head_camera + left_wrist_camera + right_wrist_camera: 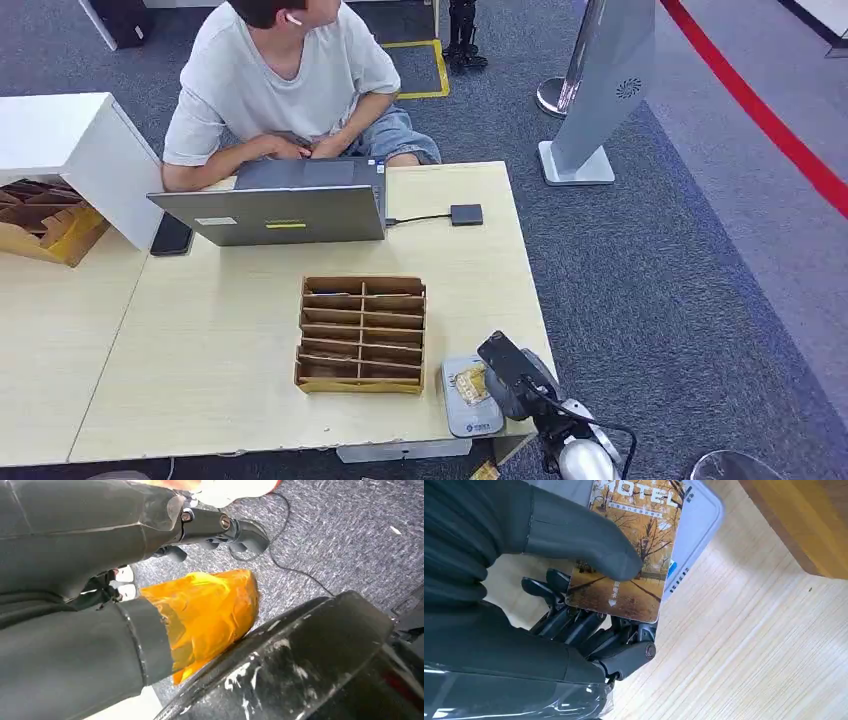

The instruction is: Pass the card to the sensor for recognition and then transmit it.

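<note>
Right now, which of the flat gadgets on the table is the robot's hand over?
The grey card sensor at the near table edge, under the right hand holding the card; the laptop, phone and small adapter lie far off.

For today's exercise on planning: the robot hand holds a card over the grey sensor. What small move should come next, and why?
Probably lower the card flat onto the grey sensor. The right robot hand pinches it partly over the pad, seemingly tilted, so reading looks unfinished.

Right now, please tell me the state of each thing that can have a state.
card: held over the sensor, thumb on top
sensor: flat on the table, near its edge
right hand: grips the card
laptop: open
wooden organizer: some slots hold thin cards
</note>
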Controlling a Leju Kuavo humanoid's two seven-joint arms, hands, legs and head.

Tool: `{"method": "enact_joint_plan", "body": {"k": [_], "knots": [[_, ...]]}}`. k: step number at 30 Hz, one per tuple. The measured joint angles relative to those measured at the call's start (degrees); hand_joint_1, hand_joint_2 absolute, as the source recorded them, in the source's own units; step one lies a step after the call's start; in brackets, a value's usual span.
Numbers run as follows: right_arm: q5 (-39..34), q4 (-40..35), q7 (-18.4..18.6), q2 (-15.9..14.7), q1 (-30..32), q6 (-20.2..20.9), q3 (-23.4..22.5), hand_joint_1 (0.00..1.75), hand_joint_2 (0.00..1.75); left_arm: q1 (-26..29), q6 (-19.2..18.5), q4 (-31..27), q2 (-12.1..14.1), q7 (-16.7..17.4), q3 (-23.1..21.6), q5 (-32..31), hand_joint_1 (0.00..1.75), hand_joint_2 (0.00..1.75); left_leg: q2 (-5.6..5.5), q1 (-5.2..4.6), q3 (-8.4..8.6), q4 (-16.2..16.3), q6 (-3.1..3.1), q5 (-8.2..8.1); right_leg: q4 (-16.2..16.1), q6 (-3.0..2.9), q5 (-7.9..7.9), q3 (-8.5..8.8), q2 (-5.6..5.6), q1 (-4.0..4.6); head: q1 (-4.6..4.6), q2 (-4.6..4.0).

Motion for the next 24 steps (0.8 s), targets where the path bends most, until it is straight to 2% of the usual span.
{"method": "enact_joint_plan", "body": {"k": [24], "knots": [[2.86, 0.00, 0.18, 1.22, -0.01, 0.94, -0.24, 1.75, 1.75, 0.00, -0.02, 0.00, -0.02, 0.15, 0.02, -0.55, 0.00, 0.00, 0.00, 0.00, 0.00, 0.00, 0.00, 0.00, 0.00, 0.00, 0.00, 0.00, 0.00, 0.00, 0.00, 0.00]]}}
